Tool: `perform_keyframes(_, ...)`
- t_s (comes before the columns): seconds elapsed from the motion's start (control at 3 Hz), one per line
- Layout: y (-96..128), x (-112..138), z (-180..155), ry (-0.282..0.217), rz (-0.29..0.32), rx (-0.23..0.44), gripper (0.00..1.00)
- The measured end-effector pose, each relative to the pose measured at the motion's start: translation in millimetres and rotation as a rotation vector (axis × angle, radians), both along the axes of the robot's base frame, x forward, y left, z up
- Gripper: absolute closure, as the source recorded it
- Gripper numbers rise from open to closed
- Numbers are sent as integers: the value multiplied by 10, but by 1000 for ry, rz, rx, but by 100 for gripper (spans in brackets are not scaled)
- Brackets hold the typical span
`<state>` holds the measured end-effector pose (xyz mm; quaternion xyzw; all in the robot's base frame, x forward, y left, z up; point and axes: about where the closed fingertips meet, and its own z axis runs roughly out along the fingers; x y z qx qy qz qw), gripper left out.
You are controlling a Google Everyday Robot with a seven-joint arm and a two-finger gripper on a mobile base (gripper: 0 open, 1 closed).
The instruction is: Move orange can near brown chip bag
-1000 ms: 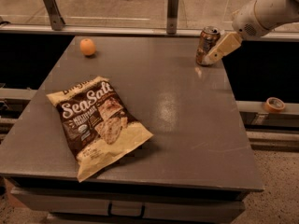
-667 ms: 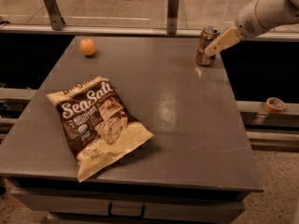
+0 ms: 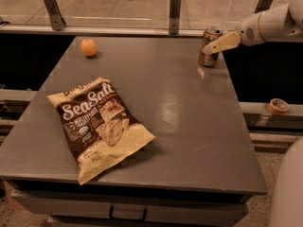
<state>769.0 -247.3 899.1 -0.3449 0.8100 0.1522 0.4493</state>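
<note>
The orange can (image 3: pixel 209 56) stands upright at the far right edge of the grey table (image 3: pixel 189 126), silver top showing. My gripper (image 3: pixel 213 47) reaches in from the right on a white arm and sits at the can, its cream tip crossing the can's front at mid height. The can rests on the table. The brown chip bag (image 3: pixel 97 124), dark brown with cream edges and "Sea Salt" lettering, lies flat at the front left of the table, far from the can.
A small round orange fruit (image 3: pixel 88 47) sits at the table's far left. A glass rail with metal posts (image 3: pixel 175 11) runs behind the table. A roll of tape (image 3: pixel 278 106) lies on a ledge to the right, below table height.
My gripper has lowered slightly along the can and shifted a little left. The can, the bag and the fruit have not moved.
</note>
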Motion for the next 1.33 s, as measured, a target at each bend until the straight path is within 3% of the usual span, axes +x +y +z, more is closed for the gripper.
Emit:
perform_keyframes(0.33, 138, 1, -48, 24, 43, 83, 17)
perform_keyframes(1.0, 510, -308, 162, 36, 206, 196, 64)
perform_keyframes(1.33, 589, -569, 635, -55, 285, 172, 88)
